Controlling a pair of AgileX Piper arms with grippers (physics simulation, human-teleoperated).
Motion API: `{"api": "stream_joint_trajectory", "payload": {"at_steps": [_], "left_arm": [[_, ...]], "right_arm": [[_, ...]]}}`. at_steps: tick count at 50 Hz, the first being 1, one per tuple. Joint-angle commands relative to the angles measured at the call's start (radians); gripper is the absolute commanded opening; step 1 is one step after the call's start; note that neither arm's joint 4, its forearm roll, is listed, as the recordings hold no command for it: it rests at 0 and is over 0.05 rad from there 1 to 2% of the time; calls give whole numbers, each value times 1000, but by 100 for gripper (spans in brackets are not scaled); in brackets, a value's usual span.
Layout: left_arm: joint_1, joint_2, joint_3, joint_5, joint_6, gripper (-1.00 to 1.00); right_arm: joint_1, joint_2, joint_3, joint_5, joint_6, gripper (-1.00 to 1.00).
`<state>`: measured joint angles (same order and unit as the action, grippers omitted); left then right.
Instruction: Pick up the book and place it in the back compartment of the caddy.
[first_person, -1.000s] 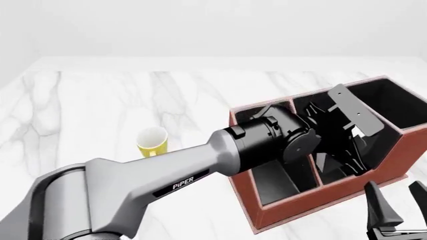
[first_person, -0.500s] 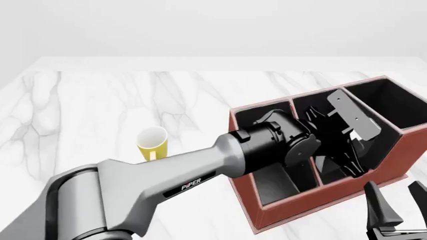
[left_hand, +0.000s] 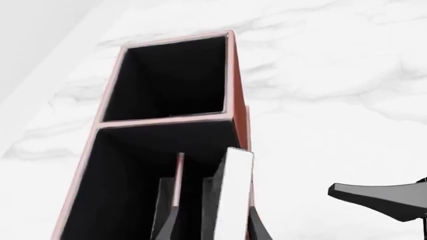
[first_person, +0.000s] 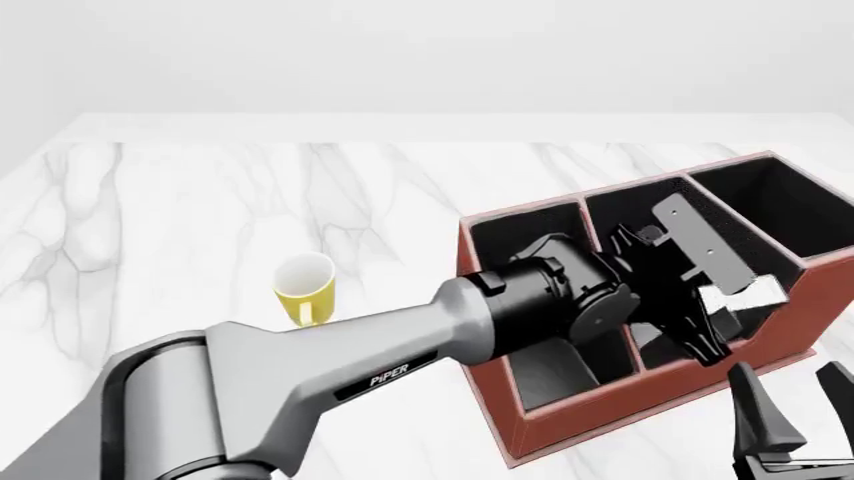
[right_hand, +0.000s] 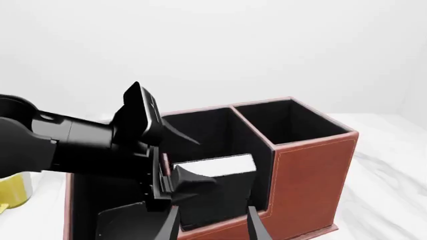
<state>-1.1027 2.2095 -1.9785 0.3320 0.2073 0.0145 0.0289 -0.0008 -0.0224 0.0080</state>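
Camera arrangement: one fixed front view, two wrist views.
Front view looks forward and down from behind the arms, taking in most of the caddy (first_person: 641, 400) and part of the table (first_person: 200, 210). Left wrist view sits close above the caddy (left_hand: 237, 95), looking into it. Right wrist view faces the caddy's (right_hand: 307, 165) side, low. All three share the caddy.

Book (first_person: 742, 297) lower, tilted into caddy (first_person: 627, 400).

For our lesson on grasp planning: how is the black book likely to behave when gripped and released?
The book looks thick and flat-sided, so probably stiff. The left gripper, now open around it, can pinch its faces, so slipping seems unlikely. Standing on edge inside the caddy, it may lean once released.
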Motion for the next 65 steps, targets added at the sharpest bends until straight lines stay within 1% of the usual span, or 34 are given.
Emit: {"api": "stream_joint_trajectory", "payload": {"at_steps": [1, 6, 13, 14, 18, 21, 24, 26, 27, 28, 30, 32, 33, 37, 38, 40, 41, 42, 43, 44, 46, 48, 49, 50, 51, 52, 54, 56, 57, 60, 62, 63, 64, 65], "left_arm": [[7, 3, 10, -2, 7, 100], [5, -30, 16, -1, -14, 100], [16, -57, 25, 3, -2, 100], [18, -81, 32, 0, -10, 100], [17, -115, 52, 3, 0, 100], [16, -162, 88, -5, 8, 100], [15, -231, 146, -23, 17, 100], [16, -248, 160, -25, 18, 100], [25, -289, 187, -30, 18, 100], [30, -306, 203, -37, 28, 100], [33, -321, 214, -38, 23, 100], [56, -376, 260, -56, 36, 100], [56, -377, 261, -57, 36, 100], [91, -468, 345, -93, 39, 100], [102, -484, 365, -104, 50, 100], [123, -527, 409, -125, 45, 100], [130, -545, 432, -136, 57, 100], [134, -572, 465, -145, 52, 100], [158, -610, 516, -173, 60, 100], [158, -610, 517, -174, 60, 100], [177, -651, 579, -203, 73, 100], [225, -693, 625, -243, 69, 100], [259, -708, 649, -261, 50, 100], [273, -704, 675, -271, 76, 100], [288, -730, 728, -316, 112, 100], [322, -762, 765, -345, 74, 100], [343, -802, 830, -379, 85, 100], [374, -863, 908, -415, 58, 100], [391, -885, 943, -434, 62, 100], [455, -984, 1092, -507, 56, 100], [472, -1027, 1157, -521, 38, 100], [490, -1068, 1209, -538, 47, 100], [499, -1093, 1237, -544, 45, 100], [509, -1115, 1255, -544, 24, 100]], "right_arm": [[0, -8, 0, 7, 1, 100], [-1, 2, 0, -2, 0, 100], [-2, -10, 1, 10, -1, 100], [-2, -2, 0, 2, -2, 100], [-3, 6, 0, -5, -2, 100], [-4, 0, 1, 1, -3, 100], [-4, -11, 1, 12, -2, 100], [-3, 5, 0, -3, -3, 100], [-3, 6, 0, -5, -3, 100], [-3, 7, 0, -5, -3, 100], [-3, 8, 0, -7, -3, 100], [-3, 2, 0, -1, -3, 100], [-3, 3, 0, -2, -3, 100], [-1, 5, 0, -5, -3, 100], [-1, 4, 0, -4, -3, 100], [0, -5, 0, 4, -3, 100], [0, -7, 0, 6, -3, 100], [0, -9, 0, 8, -3, 100], [0, -9, 0, 8, -2, 100], [0, -9, 0, 8, -2, 100], [1, -12, 0, 11, -3, 100], [2, -9, 0, 7, -3, 100], [2, -8, 0, 6, -4, 100], [3, -11, 0, 8, -5, 100], [4, -13, -1, 11, -4, 100], [3, -14, -1, 11, -4, 100], [2, -13, -1, 10, -4, 100], [4, -13, -1, 9, -6, 100], [3, -12, -1, 9, -6, 100], [2, -12, -1, 9, -6, 100], [1, -12, -1, 10, -6, 100], [1, -12, -1, 10, -6, 100], [1, -10, -1, 8, -7, 100], [1, -10, -1, 8, -7, 100]]}}
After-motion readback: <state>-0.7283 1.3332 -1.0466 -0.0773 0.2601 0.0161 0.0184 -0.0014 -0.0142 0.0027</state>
